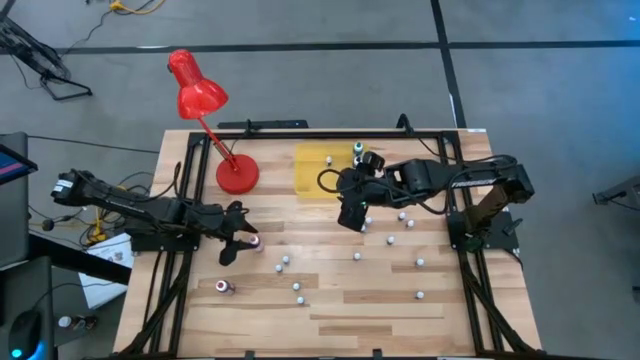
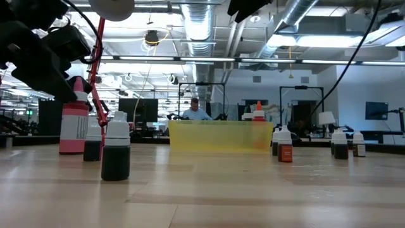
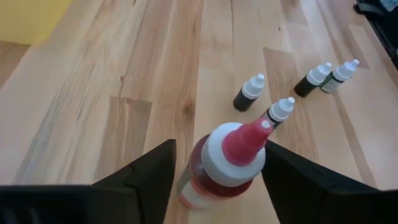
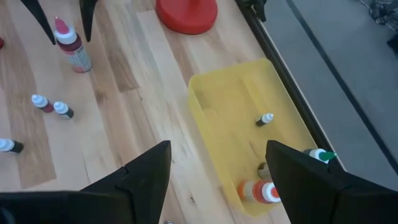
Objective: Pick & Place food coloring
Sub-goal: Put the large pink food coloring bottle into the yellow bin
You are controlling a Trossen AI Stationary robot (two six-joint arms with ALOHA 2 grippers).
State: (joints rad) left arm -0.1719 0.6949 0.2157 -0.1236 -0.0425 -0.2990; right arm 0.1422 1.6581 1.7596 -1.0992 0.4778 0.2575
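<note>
The left gripper (image 1: 240, 243) stands over the left half of the table (image 1: 330, 310), its two fingers (image 3: 140, 180) spread on either side of an upright red bottle (image 3: 224, 163) with a pale collar and red tip; in the left wrist view a gap shows between the left finger and the bottle, so the jaws straddle it without pinching. Just beyond that bottle stand four small dark bottles (image 3: 249, 93) with pale caps, upright and close together. More of the food coloring dots the middle and near part of the table as whitish caps (image 1: 297, 288), and one red bottle (image 1: 224, 287) lies toward the near left edge. The right gripper (image 1: 355, 215) hangs above the middle of the table with fingers wide apart and nothing between them, beside a yellow tray (image 4: 242, 118) at the far edge. In the tray lie a few bottles (image 4: 265, 119), one orange (image 4: 255, 191). A red desk lamp (image 1: 205, 105) stands at the far left corner.
</note>
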